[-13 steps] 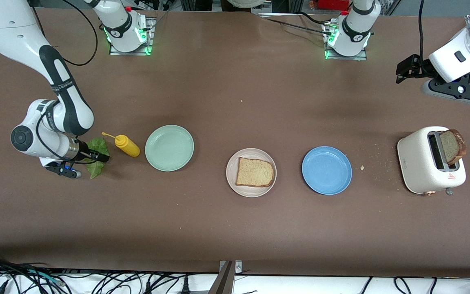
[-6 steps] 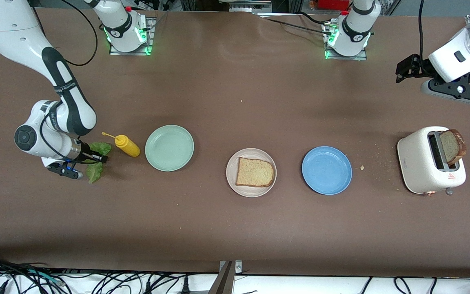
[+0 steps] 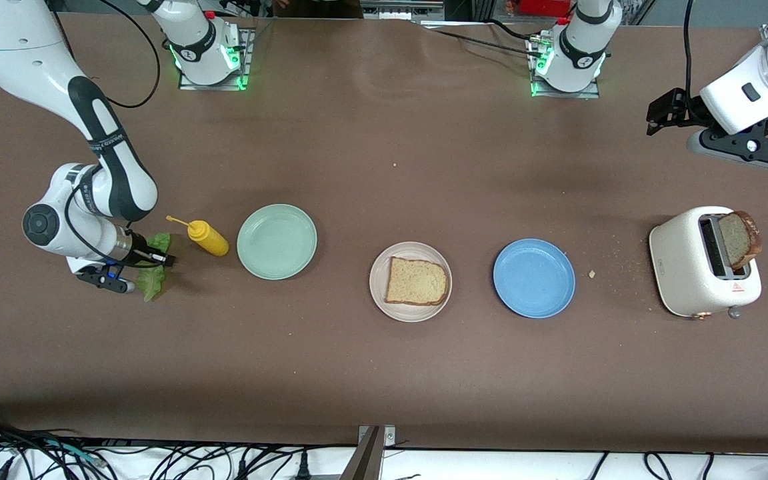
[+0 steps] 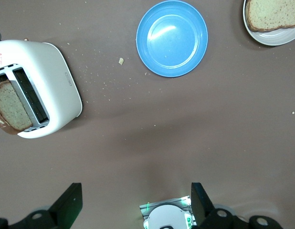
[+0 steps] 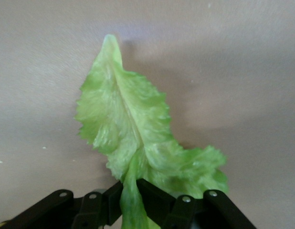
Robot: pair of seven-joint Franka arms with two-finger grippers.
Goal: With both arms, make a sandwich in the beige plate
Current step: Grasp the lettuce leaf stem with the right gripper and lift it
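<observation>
Lettuce leaf (image 3: 151, 280) now bunched and pinched in the right gripper (image 5: 138, 200) at the right arm's end of the table (image 3: 357, 373), beside the yellow mustard bottle (image 3: 205, 237); a sec ago it lay flatter, jaws wide apart. Leaf: ruffled, pale green, lighter mid-rib. Bread slice (image 3: 416, 281) sits in the beige plate (image 3: 379, 280), between mint-green plate (image 3: 277, 241) and blue plate (image 3: 534, 278). 2nd slice (image 3: 739, 239) sticks up from the white toaster (image 3: 687, 267). Left gripper (image 4: 133, 205) waits spread wide, up over bare table near its base. Table brown w/ scattered crumbs; cables along front edge.
</observation>
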